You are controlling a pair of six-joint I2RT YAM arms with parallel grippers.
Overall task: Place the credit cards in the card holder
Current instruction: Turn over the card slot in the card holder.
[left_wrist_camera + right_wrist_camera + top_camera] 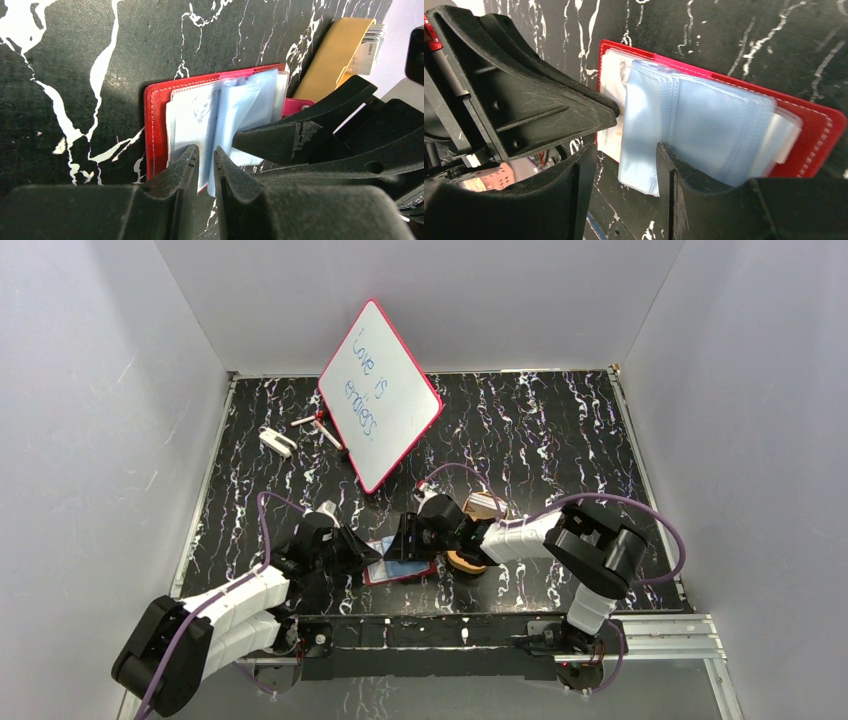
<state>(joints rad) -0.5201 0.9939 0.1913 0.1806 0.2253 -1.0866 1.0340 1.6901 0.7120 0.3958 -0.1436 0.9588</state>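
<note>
Top view: black white-veined counter [560, 440] w/ a red-framed whiteboard [380, 390] propped at the back. The card holder [405, 568] lies open near the front edge, approx. centre, red cover down, bluish sleeves [408, 562] facing up. The left end effector [355, 553] reaches it from the left and the right end effector [408, 552] from the right, both low over it. An orange-tan tray [465, 562] sits just right of the holder, partly under the right arm. End-effector opening can't be read from up here.

Left wrist: card holder [156, 115] flat on the counter [75, 50], clear sleeves [235, 105] fanned and partly lifted. The left end effector [205, 156] is nearly closed, its fingers [182, 167] only a thin slot apart, w/ the near edge of a sleeve visible through that slot. The right end effector [247, 156] comes in from the right, its tip against the lifted sleeves. Beyond it is the tray [332, 55], w/ the credit cards [369, 42] as a pale printed stack at its far end, apart from the holder.

Right wrist: card holder [814, 130] seen from the other side, the sleeves [714, 125] bunched and standing off the cover. The right end effector [624, 150] is clearly open, a wide gap btwn its fingers [669, 180]. The bottom corner of the sleeve bundle hangs into that gap and rests against one finger, w/o being clamped. The left end effector [611, 112] shows as a single closed wedge, its tip on the whitish first page of the holder. Can't tell if that page holds a card.
</note>
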